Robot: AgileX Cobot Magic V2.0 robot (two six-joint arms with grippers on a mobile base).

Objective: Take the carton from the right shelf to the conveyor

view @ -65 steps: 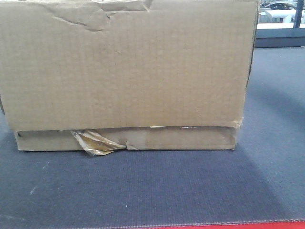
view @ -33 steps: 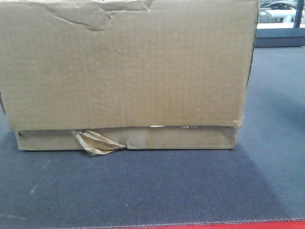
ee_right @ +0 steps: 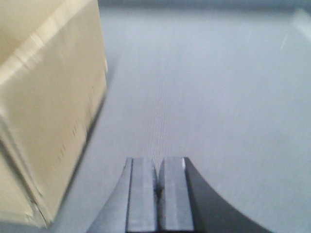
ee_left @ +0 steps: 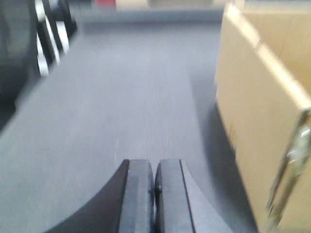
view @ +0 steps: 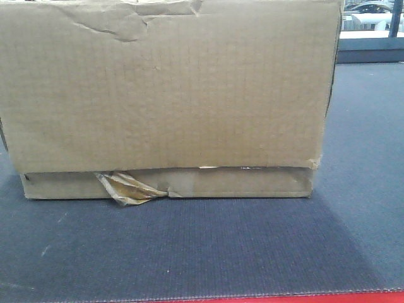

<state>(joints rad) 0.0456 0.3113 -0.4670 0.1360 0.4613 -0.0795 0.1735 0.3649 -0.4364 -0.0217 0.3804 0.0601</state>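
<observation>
The carton (view: 167,101) sits flat on the dark grey ribbed belt (view: 208,252), filling most of the front view, with a red edge (view: 284,298) along the bottom of that view. Both arms are beside it rather than on it. The left gripper (ee_left: 155,194) has its pads pressed together with nothing between them, the carton's side wall off to its right with a strip of belt between. The right gripper (ee_right: 158,194) is likewise pressed together and empty, the carton just to its left — near, not touching.

The carton looks worn, and that is probably the main hazard. Its top front is creased and dented (view: 126,22), a torn strip of tape (view: 126,189) hangs loose at the lower flap, and a slit of light shows along the seam under the upper panel. If the arms squeeze the side walls again, the soft board may buckle and slip, and the loose tape could snag a pad. With both grippers pressed together, any contact would be a flat push from each side; uneven pressure could skew the carton on the belt.

Against the frames half a second and a second ago, the front view is almost unchanged — the carton keeps its place, with at most a faint shift in framing.
</observation>
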